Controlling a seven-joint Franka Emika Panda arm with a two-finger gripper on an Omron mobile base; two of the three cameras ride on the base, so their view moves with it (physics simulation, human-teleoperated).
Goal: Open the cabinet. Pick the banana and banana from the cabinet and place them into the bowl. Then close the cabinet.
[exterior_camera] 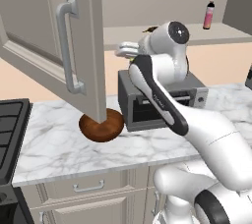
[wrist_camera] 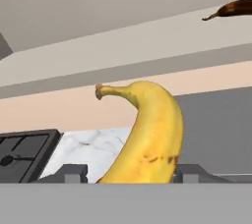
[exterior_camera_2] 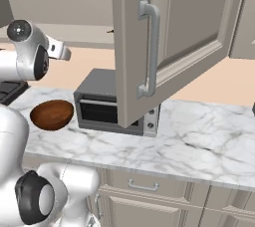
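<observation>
A yellow banana (wrist_camera: 147,139) stands upright between my fingertips (wrist_camera: 74,173), in the air in front of the cabinet shelf (wrist_camera: 123,46). My gripper (wrist_camera: 133,173) is shut on it. A dark brown banana (wrist_camera: 235,7) lies on that shelf, seen too as a dark shape (exterior_camera: 149,29) behind my arm. Both doors of the cabinet (exterior_camera: 81,31) hang open, the other door (exterior_camera_2: 194,17) swung out to the right. The gripper (exterior_camera: 124,49) hovers at shelf height above the grey oven. The reddish-brown bowl (exterior_camera: 101,126) sits on the counter below the left door, also at the left (exterior_camera_2: 52,114).
A grey box oven (exterior_camera: 147,102) stands on the marble counter (exterior_camera: 59,144) right of the bowl. A pink bottle (exterior_camera: 209,15) stands far right on the shelf. A black stove (exterior_camera: 12,129) borders the counter's left end. The open left door's corner overhangs the bowl.
</observation>
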